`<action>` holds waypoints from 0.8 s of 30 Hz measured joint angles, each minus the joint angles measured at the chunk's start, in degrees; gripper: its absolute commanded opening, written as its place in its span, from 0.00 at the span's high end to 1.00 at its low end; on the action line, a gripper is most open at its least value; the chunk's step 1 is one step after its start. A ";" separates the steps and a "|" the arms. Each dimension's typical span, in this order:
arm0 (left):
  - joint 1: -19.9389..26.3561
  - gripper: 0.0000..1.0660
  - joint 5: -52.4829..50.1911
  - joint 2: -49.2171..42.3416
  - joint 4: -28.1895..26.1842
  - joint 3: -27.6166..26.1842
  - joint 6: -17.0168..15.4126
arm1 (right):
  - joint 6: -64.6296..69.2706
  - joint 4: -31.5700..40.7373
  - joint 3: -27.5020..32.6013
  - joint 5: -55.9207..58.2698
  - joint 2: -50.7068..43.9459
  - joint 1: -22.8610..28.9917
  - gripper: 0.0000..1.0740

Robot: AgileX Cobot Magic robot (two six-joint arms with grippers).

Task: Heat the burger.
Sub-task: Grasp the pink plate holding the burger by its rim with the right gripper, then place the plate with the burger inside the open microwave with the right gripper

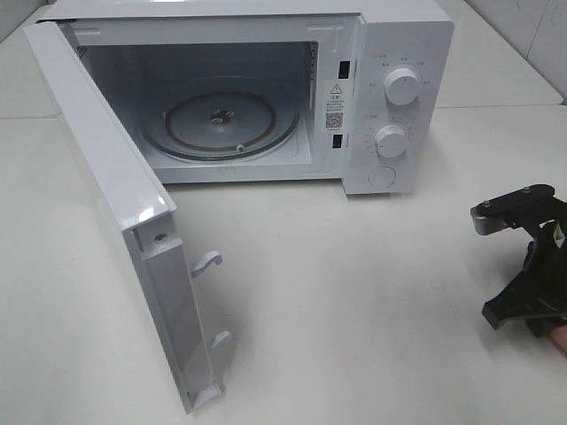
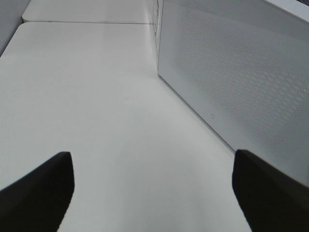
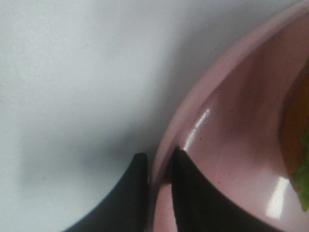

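In the right wrist view, my right gripper is shut on the rim of a round pink plate, one finger outside the rim and one inside. The burger shows only as part of an orange-brown bun and green lettuce at the frame's edge, resting on that plate. From the high camera, the right arm is low at the table's right edge, and only a bit of the plate shows there. My left gripper is open over bare table with nothing between its fingers.
The white microwave stands at the back with its door swung wide open toward the front left. Its glass turntable has nothing on it. The door's outer face rises close beside my left gripper.
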 measured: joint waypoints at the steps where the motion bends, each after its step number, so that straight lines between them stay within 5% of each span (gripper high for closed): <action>1: 0.00 0.23 0.00 0.00 0.00 0.00 0.00 | 0.23 -0.52 0.00 0.06 0.00 0.00 1.00; 24: 0.00 0.23 0.00 0.00 0.00 0.00 0.00 | 10.26 -7.68 0.00 0.63 -2.01 0.00 1.00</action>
